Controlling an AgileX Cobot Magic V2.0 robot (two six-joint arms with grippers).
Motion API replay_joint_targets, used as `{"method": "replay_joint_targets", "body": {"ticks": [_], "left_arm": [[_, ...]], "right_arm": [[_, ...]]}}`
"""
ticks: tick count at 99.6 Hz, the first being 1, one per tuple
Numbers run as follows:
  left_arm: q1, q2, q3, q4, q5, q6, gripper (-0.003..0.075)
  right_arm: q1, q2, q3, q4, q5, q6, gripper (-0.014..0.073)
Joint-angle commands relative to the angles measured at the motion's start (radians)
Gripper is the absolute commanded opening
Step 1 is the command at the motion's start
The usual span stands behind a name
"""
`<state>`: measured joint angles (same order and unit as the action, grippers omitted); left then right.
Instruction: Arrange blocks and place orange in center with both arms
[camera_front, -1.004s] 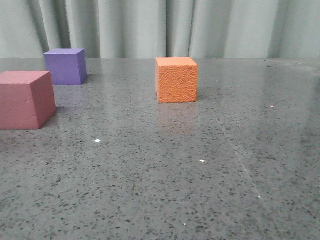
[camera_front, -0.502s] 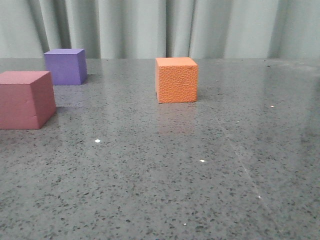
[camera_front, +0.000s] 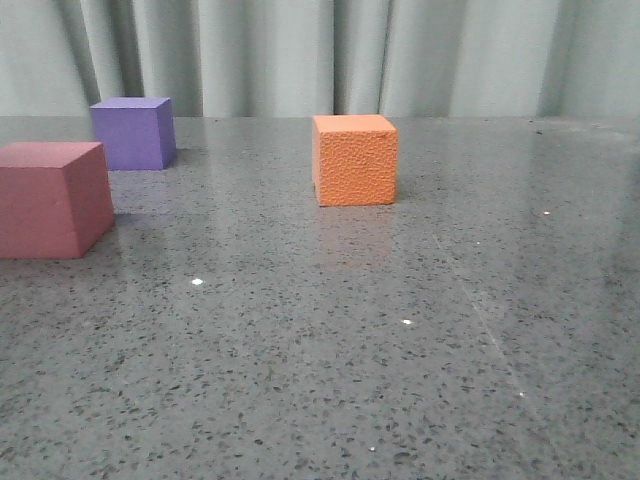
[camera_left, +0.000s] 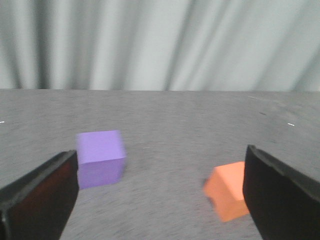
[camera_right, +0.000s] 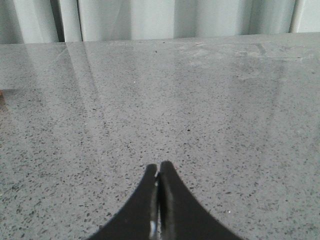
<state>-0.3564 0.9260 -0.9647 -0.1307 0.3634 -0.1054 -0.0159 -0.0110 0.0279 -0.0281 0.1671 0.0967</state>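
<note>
In the front view the orange cube (camera_front: 355, 160) with a pebbled face stands on the table near the middle, towards the back. The purple cube (camera_front: 133, 133) stands at the back left. The pink-red cube (camera_front: 50, 200) stands nearer, at the left edge, partly cut off. Neither gripper shows in the front view. In the blurred left wrist view my left gripper (camera_left: 161, 152) is open wide and empty above the table, with the purple cube (camera_left: 100, 159) and the orange cube (camera_left: 227, 192) ahead of it between the fingers. My right gripper (camera_right: 159, 167) is shut and empty over bare table.
The grey speckled table (camera_front: 400, 350) runs back to a pale green curtain (camera_front: 300, 50). Nothing but the three cubes stands on it in the front view. The right wrist view shows the closed gripper tips, the table top (camera_right: 200, 100), a sliver of the orange cube at the left edge and the curtain behind.
</note>
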Motion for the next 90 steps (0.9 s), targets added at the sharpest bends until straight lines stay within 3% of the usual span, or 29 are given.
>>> {"method": "replay_joint_targets", "body": {"ticks": [1, 20, 51, 60, 77, 90], "left_arm": [[-0.102, 0.1, -0.091, -0.019, -0.122, -0.005, 0.062], [-0.224, 0.367, -0.284, -0.019, -0.146, -0.046, 0.0618], [-0.305, 0.742, -0.618, 0.019, -0.063, -0.228, 0.0618], [-0.326, 0.816, -0.705, 0.165, 0.019, -0.364, 0.0618], [-0.385, 0.894, -0.816, 0.582, 0.207, -0.703, 0.0617], [-0.431, 0.908, -0.828, 0.762, 0.274, -0.865, 0.0618]], "right_arm": [[-0.003, -0.009, -0.014, -0.003, -0.085, -0.008, -0.0067], [-0.003, -0.009, -0.014, -0.003, -0.085, -0.008, -0.0067], [-0.003, -0.009, -0.014, -0.003, -0.085, -0.008, -0.0067], [-0.003, -0.009, -0.014, -0.003, -0.085, -0.008, -0.0067], [-0.003, -0.009, -0.014, -0.003, -0.085, -0.008, -0.0067], [-0.003, -0.009, -0.014, -0.003, -0.085, -0.008, -0.0067]]}}
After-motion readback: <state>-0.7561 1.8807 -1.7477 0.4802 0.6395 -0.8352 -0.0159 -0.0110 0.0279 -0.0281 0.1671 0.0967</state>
